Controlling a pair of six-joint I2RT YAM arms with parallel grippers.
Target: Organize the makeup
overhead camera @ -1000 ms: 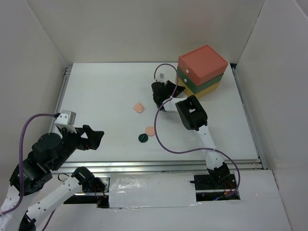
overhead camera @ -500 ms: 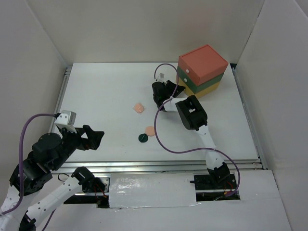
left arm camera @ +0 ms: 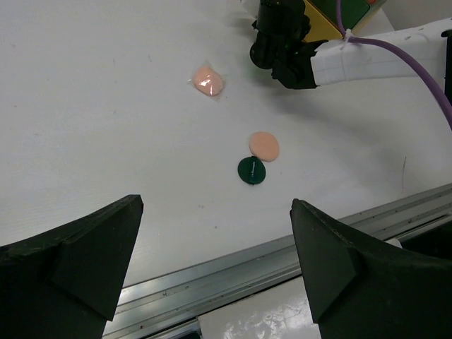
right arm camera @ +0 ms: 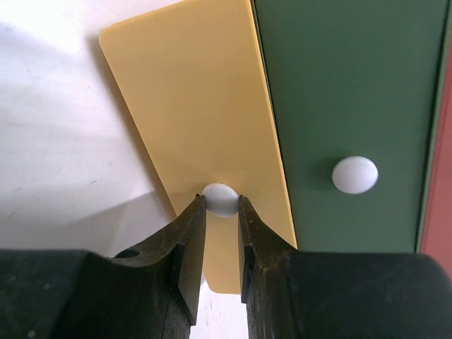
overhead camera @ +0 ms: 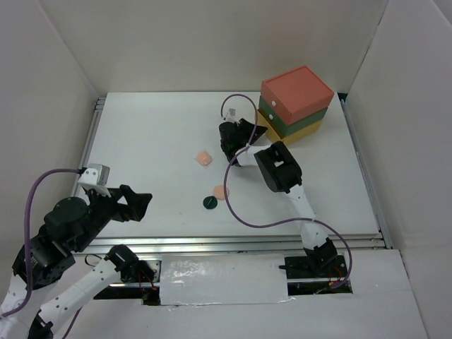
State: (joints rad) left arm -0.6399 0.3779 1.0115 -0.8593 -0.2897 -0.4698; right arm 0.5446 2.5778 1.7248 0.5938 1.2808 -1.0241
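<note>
Left gripper [overhead camera: 138, 205]: jaws spread wide with nothing between them, held over the near left part of the table [overhead camera: 155, 127], pointing right towards the makeup.
Left fingers [left arm camera: 78, 258]: dark wedges at the two bottom corners of the left wrist view, with bare table between them.
Right gripper [right arm camera: 222, 205]: fingers pinched on the white knob [right arm camera: 220, 199] of the yellow drawer [right arm camera: 191, 106], one finger on each side of it.
Right arm: reaches from the near right edge to the far middle; its gripper sits at the left face of the drawer box [overhead camera: 296, 102].
Drawer box: far right on the table, three stacked levels, orange on top, green in the middle, yellow at the bottom.
Green drawer [right arm camera: 339, 85]: directly beside the yellow one in the right wrist view, with its own round white knob.
Far peach compact [overhead camera: 203, 158]: lies flat mid-table, left of the right gripper and well apart from the box.
Near peach compact [overhead camera: 220, 191]: lies flat nearer the arms, apart from the far one.
Dark green disc [overhead camera: 210, 203]: just near-left of the near peach compact, their edges touching or all but touching.
Makeup and grippers: all three pieces lie free on the table, with neither gripper on them.
Purple cable [overhead camera: 233, 205]: loops from the right arm over the table beside the near compact.
</note>
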